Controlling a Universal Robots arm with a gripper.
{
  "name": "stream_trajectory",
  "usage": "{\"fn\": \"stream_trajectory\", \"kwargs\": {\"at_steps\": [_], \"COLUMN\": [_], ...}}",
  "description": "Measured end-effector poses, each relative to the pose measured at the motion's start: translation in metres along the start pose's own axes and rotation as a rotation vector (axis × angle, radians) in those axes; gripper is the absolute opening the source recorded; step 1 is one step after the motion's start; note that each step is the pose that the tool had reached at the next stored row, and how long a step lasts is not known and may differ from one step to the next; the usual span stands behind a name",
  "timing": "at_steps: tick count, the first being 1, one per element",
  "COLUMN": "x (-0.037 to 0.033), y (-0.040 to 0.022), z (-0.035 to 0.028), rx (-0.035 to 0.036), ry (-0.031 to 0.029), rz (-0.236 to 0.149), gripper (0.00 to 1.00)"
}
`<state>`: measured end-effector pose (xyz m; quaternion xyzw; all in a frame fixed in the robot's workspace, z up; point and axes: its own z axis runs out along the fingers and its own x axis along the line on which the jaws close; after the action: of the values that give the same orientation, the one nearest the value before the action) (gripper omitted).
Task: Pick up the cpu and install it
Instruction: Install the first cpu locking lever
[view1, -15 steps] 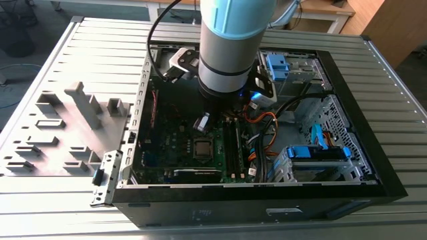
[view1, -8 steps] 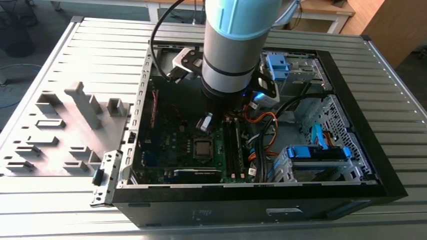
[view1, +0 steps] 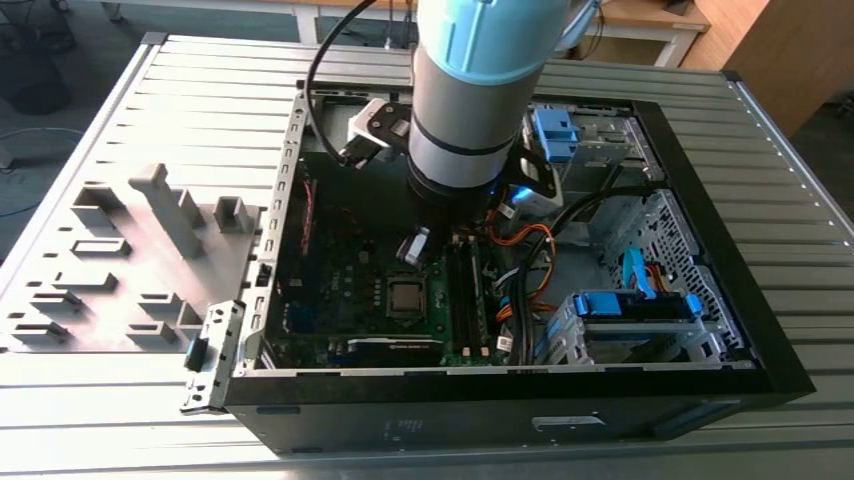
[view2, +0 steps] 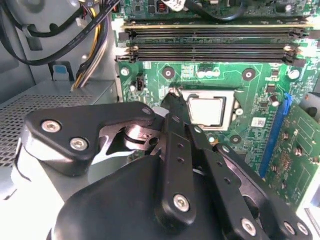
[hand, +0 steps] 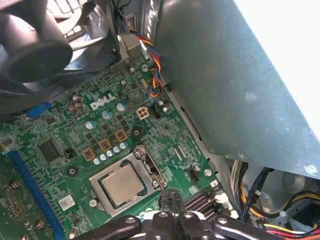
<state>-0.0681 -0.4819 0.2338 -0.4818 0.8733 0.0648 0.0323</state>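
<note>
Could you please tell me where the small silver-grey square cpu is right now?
The small silver-grey square cpu lies in the dark metal-framed socket on the green motherboard, beside the long memory slots in both wrist views.

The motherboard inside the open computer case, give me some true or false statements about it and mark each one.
1. The small square silver-grey cpu lies in the dark metal-framed socket on the green motherboard. True.
2. The black pincer holds the cpu above the board. False: the chip sits in the socket, with the pincer tip beside its frame in the second wrist view.
3. Long narrow memory sticks stand in slots next to the socket. True.
4. The black computer case is closed with a side panel. False: it lies open, with the arm reaching in.
</note>
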Motion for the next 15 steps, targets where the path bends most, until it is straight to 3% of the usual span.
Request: {"fn": "stream_trajectory", "kwargs": {"at_steps": [4, 10, 12, 15], "x": [0.0005, 0.0009, 0.0012, 0.001], "y": [-0.0005, -0.0006, -0.0008, -0.0018], "z": [0.0047, 0.0073, 0.0084, 0.0105], "rx": [-0.0034, -0.0121, -0.0111, -0.01], "ry": [0.0074, 0.0378, 0.0446, 0.0503], "rz": [0.001, 0.005, 0.005, 0.005], "gripper": [0.11, 0.11, 0.11, 0.11]}}
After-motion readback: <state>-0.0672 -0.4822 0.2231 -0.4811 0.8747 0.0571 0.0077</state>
